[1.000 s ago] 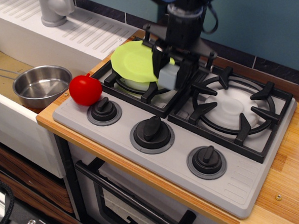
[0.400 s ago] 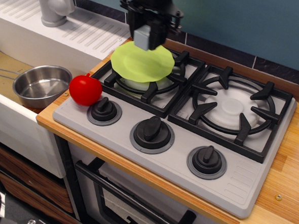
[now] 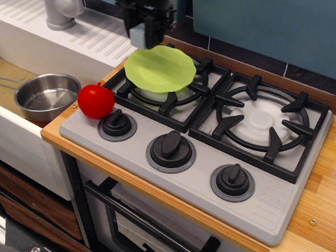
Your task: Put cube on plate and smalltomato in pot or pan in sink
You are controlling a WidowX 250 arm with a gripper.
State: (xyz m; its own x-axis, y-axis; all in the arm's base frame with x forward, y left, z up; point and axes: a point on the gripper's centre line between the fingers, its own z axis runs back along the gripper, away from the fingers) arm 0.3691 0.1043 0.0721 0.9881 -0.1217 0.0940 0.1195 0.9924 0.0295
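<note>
My gripper point(image 3: 141, 35) hangs at the top of the view, just behind the back left edge of the lime-green plate point(image 3: 160, 68). It is shut on the small grey-blue cube point(image 3: 137, 36), held above the counter edge beside the drainboard. The plate rests tilted on the left burner grate. The red smalltomato point(image 3: 95, 100) sits on the stove's front left corner. The steel pan point(image 3: 47, 96) stands in the tan basin of the white sink point(image 3: 24, 48), its handle pointing left.
The grey faucet point(image 3: 60, 5) stands on the ribbed drainboard at the back left. Three black knobs point(image 3: 171, 147) line the stove front. The right burner grate point(image 3: 262, 123) is bare. A wooden counter point(image 3: 323, 204) runs to the right.
My gripper, holding the cube, has risen from between the burners and moved left and back, past the plate to its back left edge. Plate, tomato and pan have not moved.
</note>
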